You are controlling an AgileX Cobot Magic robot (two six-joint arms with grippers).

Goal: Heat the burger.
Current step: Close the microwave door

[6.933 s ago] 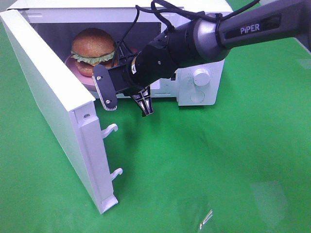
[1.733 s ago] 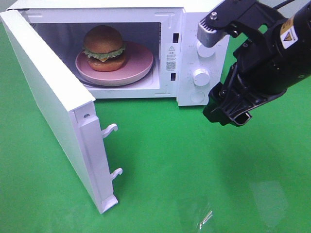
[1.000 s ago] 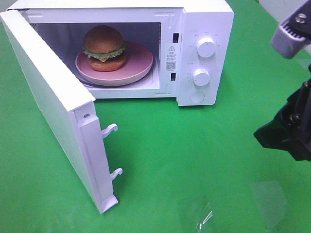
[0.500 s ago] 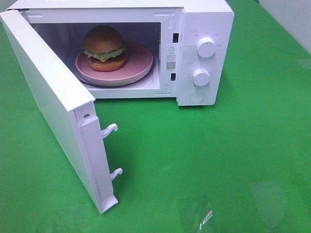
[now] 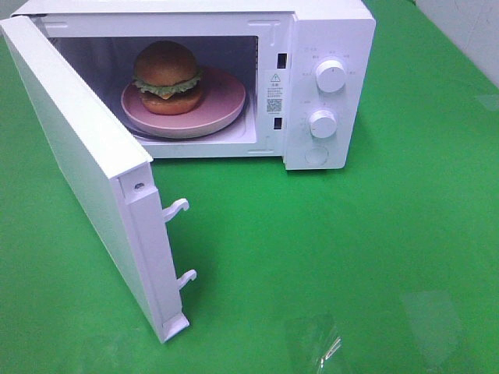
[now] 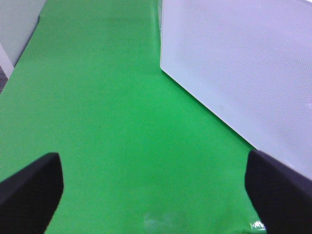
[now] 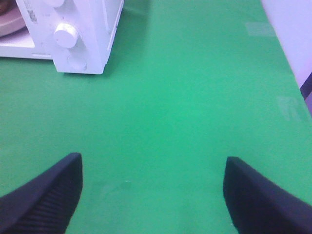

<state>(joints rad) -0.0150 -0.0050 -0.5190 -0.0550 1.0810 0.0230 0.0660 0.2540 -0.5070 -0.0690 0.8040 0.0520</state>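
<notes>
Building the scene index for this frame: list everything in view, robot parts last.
microwave: one, white, back of table
door: one, white, open toward the camera
burger: one, brown bun, on the plate
plate: one, pink, inside the microwave
knobs: two, white, one above the other on the front panel
table cover: one, green
clear scrap: one, transparent, front edge
left gripper: black, open, empty, beside the door
right gripper: black, open, empty

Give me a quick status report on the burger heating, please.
Left hand open, empty; right hand open, empty. Burger on pink plate inside microwave. Door wide open, nothing blocking it.
</notes>
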